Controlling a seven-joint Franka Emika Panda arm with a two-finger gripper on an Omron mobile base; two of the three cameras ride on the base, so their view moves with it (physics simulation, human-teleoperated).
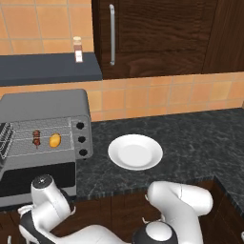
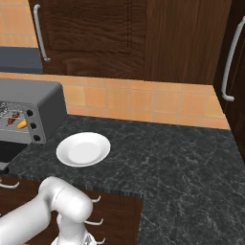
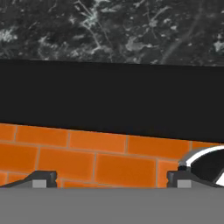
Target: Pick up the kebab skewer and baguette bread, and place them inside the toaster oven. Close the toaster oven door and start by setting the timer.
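Golden baguette bread (image 1: 55,140) and kebab skewer (image 1: 36,138) are seen left of frame, inside the toaster oven (image 1: 45,110). Gripper (image 3: 109,179) fingers are spread wide, nothing held

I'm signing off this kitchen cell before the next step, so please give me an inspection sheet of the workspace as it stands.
Surface: dark speckled counter, bare apart from what is listed.
Job's things: kebab skewer and baguette bread lie side by side on the wire rack inside the toaster oven; toaster oven door hangs open, folded down in front.
Clutter: white plate with nothing on it, right of the oven; small bottle on the dark shelf above.
Grippers: gripper open, holding nothing, low under the counter edge.
Cables: nothing seen.
Surroundings: orange tiled wall, dark wood cabinets with metal handles.
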